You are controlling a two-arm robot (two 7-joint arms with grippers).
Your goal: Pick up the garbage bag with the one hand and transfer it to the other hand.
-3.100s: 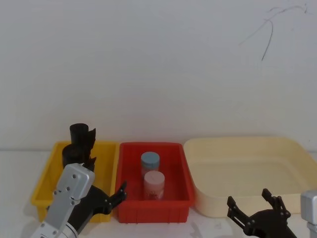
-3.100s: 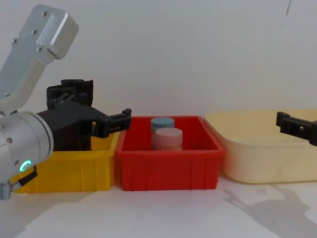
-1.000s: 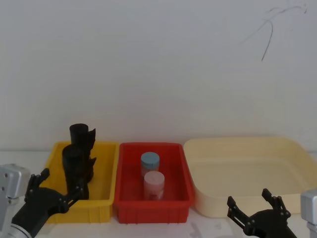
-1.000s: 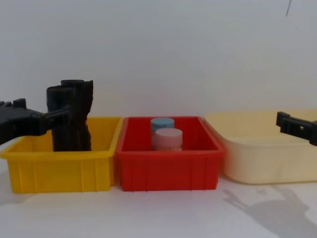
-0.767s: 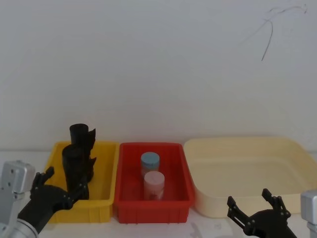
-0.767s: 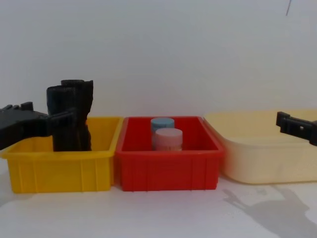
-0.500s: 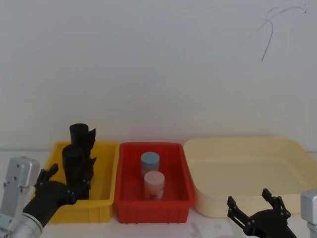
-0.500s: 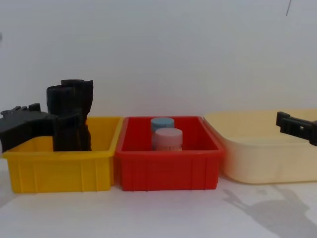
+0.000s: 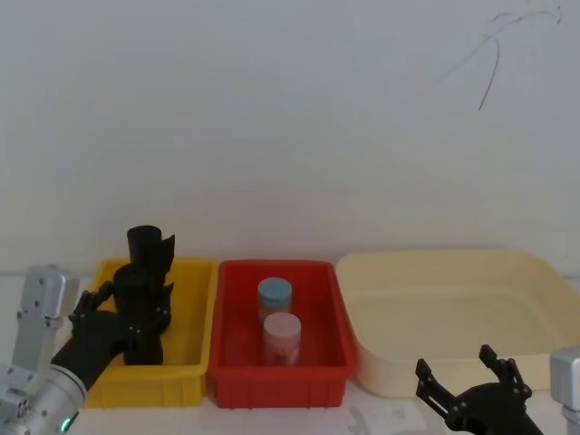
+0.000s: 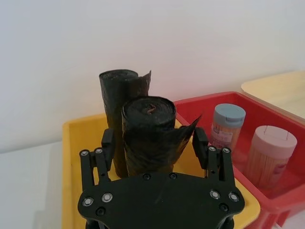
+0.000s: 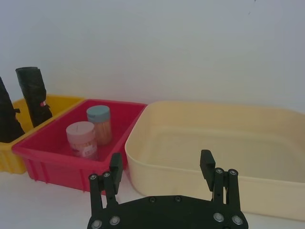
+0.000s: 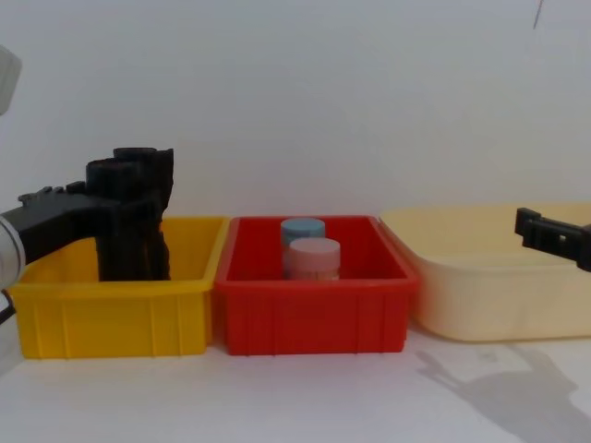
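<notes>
step: grasp | left gripper [image 10: 153, 140]: jaws wide, straddling bag [image 10: 151, 114] | bag: upright between jaws in yellow bin [image 10: 71, 143]; twin roll [image 10: 119, 95] just beyond, so only the near one should get pinched | right gripper [image 11: 161, 160]: jaws wide, well apart, likely awaiting handover

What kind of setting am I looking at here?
Probably a robot test bench: bare white wall, white table, staged row of yellow bin, red bin and cream tub. The left tool brackets the nearer garbage bag; the right tool sits before the tub.

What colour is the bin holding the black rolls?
Yellow; the bin shows best in the chest view.
</notes>
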